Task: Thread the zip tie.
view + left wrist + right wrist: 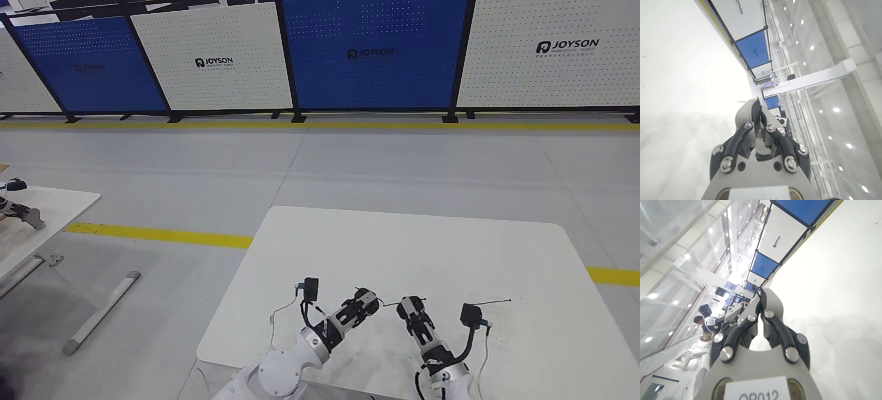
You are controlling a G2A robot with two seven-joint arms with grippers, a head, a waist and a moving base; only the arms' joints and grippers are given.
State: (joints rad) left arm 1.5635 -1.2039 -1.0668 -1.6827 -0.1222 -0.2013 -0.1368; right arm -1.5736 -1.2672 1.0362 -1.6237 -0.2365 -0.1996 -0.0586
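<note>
A black zip tie sticks out of my right gripper, which is shut on its strap; the square head stands just past the fingertips. In the top view the right gripper hovers low over the near part of the white table. My left gripper is close beside it, the two tips almost meeting. The left gripper is shut, its black pads pressed together, and I see a thin black zip tie between them. Another thin black zip tie lies flat on the table beyond the right arm.
A clear plastic sheet or bag lies under that loose tie near the table's right front. The table's far half is bare white surface. A second table stands off to the left across the floor.
</note>
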